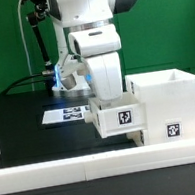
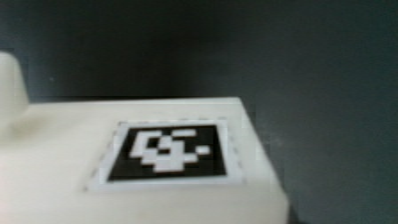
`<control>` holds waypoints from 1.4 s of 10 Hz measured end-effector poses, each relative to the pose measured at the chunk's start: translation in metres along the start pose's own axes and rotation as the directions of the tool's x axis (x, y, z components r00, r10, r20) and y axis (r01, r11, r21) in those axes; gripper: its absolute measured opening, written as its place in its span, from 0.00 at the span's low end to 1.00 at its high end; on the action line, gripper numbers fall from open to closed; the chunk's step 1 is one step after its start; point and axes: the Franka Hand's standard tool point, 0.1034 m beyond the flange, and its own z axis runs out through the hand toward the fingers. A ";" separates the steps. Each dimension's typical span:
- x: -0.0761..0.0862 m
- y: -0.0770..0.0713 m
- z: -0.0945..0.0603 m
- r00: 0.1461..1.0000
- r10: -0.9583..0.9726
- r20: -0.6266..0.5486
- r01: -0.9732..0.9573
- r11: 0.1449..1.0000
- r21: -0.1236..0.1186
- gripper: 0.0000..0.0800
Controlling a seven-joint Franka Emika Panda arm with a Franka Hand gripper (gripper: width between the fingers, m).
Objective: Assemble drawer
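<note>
You have the arm low over the black table (image 1: 16,108), and a small white tray (image 1: 118,116) with a square tag on its near face sits right under the wrist, touching or just beside the tall white case (image 1: 172,99) on the exterior view's right. The gripper (image 1: 105,96) is hidden behind the wrist housing and the tray, so you cannot tell from either view whether the claw is wide, narrow or clamped on the tray; the wrist view only gives you a blurred white surface with a tag (image 2: 169,150) in the lower left of the picture. As for progress, judge it as partway: the case stands upright against the low white rail (image 1: 56,170) along the front edge, with its open side seemingly turned toward the exterior view's left, and this tray looks to be at or just inside that opening, not pushed home. You can see two trays here, the second low in the case under this one. The tray's tagged face points toward the camera, and its long axis appears to run across the picture, into the case. The marker board (image 1: 66,114) lies flat behind the tray, near the arm's base
</note>
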 end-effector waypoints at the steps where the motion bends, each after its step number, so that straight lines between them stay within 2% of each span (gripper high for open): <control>1: 0.002 0.001 -0.001 1.000 0.000 0.000 0.000 1.000 -0.002 0.05; 5: 0.021 0.002 0.000 1.000 0.013 -0.002 -0.013 1.000 -0.002 0.05; 7: 0.022 0.003 0.000 1.000 0.017 -0.003 -0.017 1.000 -0.012 0.05; 9: 0.022 0.003 0.000 1.000 0.018 -0.003 -0.018 1.000 -0.012 0.05; 11: 0.022 0.004 -0.001 1.000 0.017 -0.003 -0.017 1.000 -0.015 0.36; 12: 0.023 0.006 -0.003 1.000 0.016 -0.002 -0.016 1.000 -0.014 0.36; 13: 0.024 0.008 -0.010 1.000 0.015 0.004 -0.015 1.000 0.002 0.59; 14: 0.025 0.013 -0.021 1.000 0.018 0.011 -0.018 1.000 0.007 0.73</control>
